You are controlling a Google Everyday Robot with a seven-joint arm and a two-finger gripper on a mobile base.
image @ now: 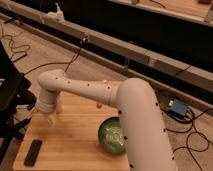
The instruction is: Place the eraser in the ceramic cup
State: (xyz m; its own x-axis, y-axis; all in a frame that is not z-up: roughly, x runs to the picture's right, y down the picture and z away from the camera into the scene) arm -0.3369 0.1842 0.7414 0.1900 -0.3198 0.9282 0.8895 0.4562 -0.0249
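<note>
The eraser [33, 151] is a flat black block lying on the wooden table [75, 147] near its front left corner. My gripper [49, 118] hangs at the end of the white arm [85, 90] over the table's left part, up and to the right of the eraser and apart from it. The white ceramic cup does not show; the arm's wrist covers the spot where it stood.
A green glazed bowl [112, 136] sits on the table's right part, partly behind the arm. A small orange-red object [98, 105] lies at the back of the table. A black stand [10, 100] is left of the table. Cables and a blue box [177, 107] lie on the floor.
</note>
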